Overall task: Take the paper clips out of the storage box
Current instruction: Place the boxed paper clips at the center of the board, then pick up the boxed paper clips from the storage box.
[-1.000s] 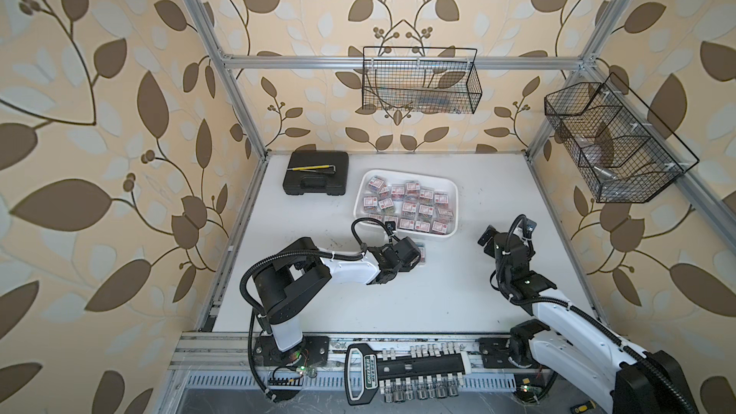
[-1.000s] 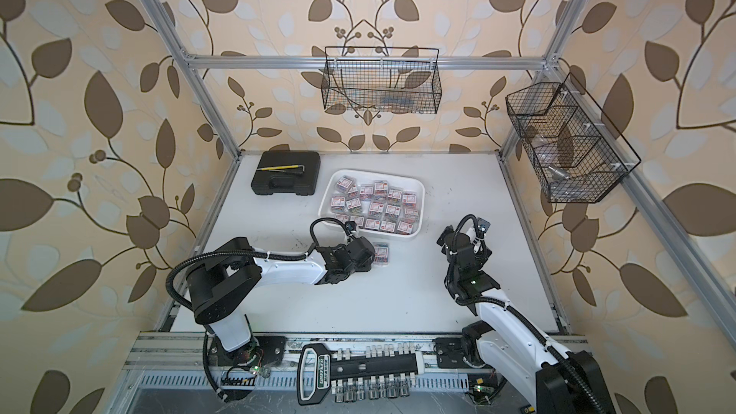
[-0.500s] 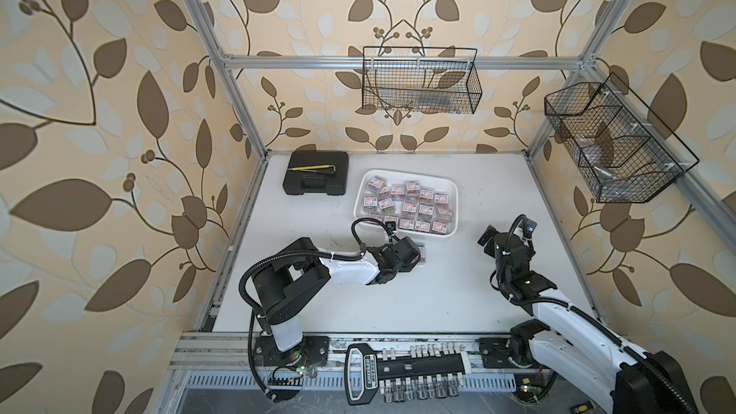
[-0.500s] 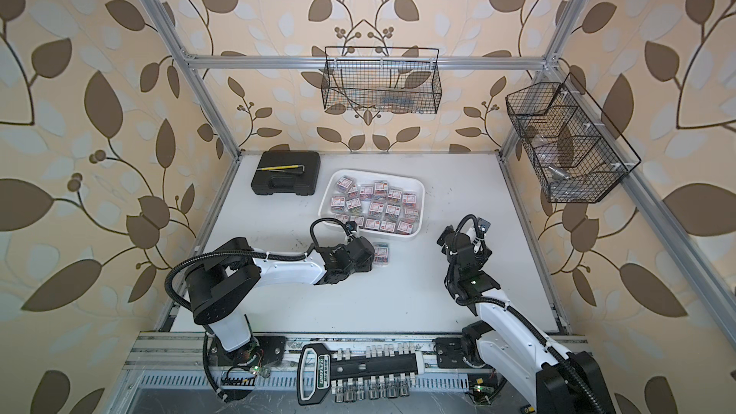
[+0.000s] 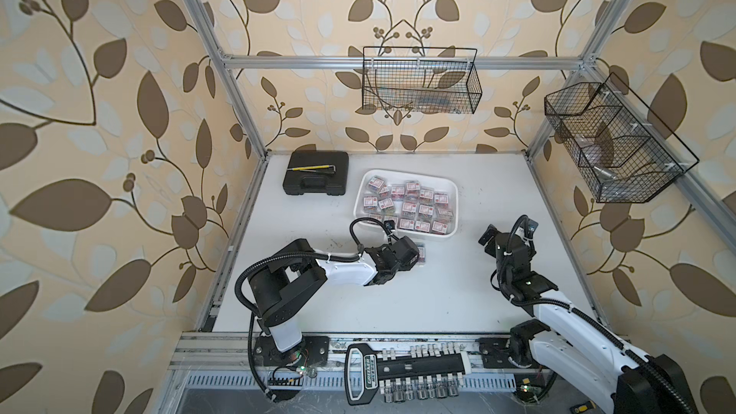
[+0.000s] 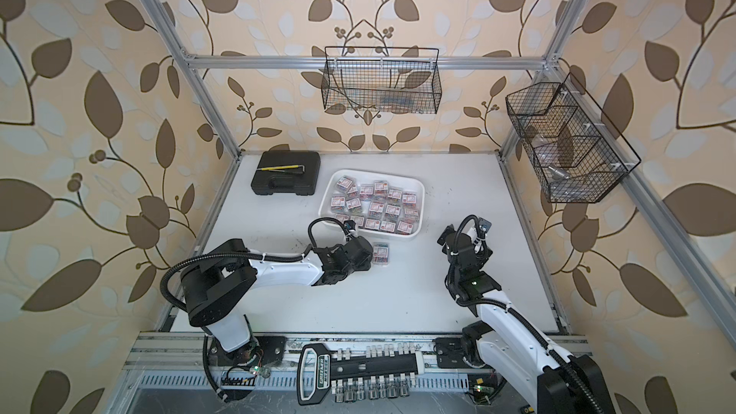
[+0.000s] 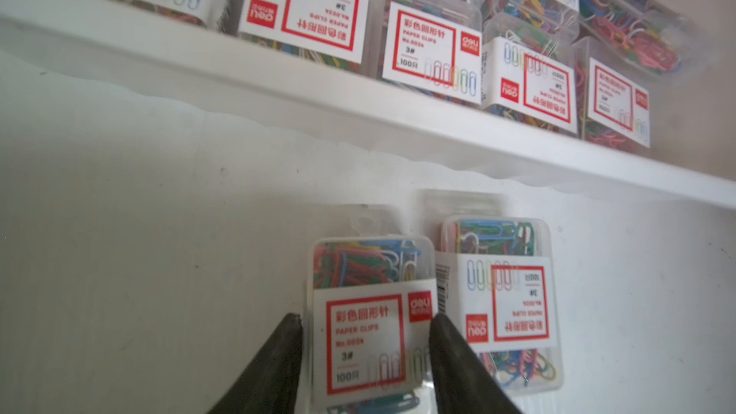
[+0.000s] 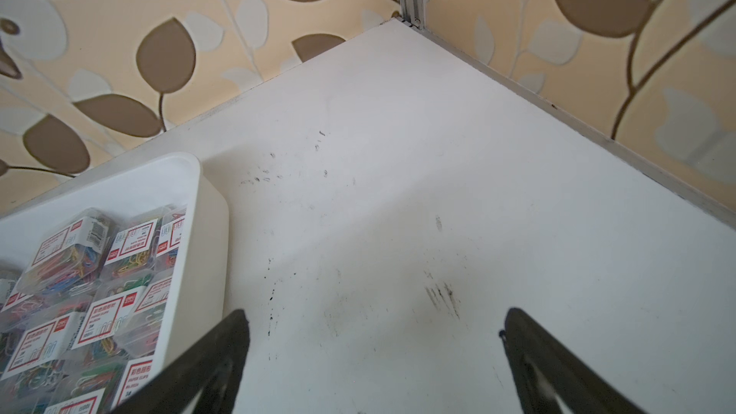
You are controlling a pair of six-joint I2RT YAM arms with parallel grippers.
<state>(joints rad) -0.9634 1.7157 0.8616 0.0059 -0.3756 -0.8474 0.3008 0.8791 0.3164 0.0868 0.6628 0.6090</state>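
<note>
The left jaws are squeezing one box of paper clips, with one black tip pressing on each long side. This box is lying flat on the bench, outside the storage box. A second box is lying just beside it, on the far side of one tip. So two boxes are out.

Just past the left jaws, the storage box is sitting with its white rim facing them. The other paper clips are lying packed inside it. They are too crowded to count for sure, but there are well over ten.

The right jaws are standing wide open and holding nothing. They are hanging over bare bench, with a corner of the storage box beside one tip.

Farther out, one black case is lying with one yellow tool on its lid. Two wire baskets are hanging high up. The bench is white with small dark marks, and walls with big brown leaves are standing all around it.
</note>
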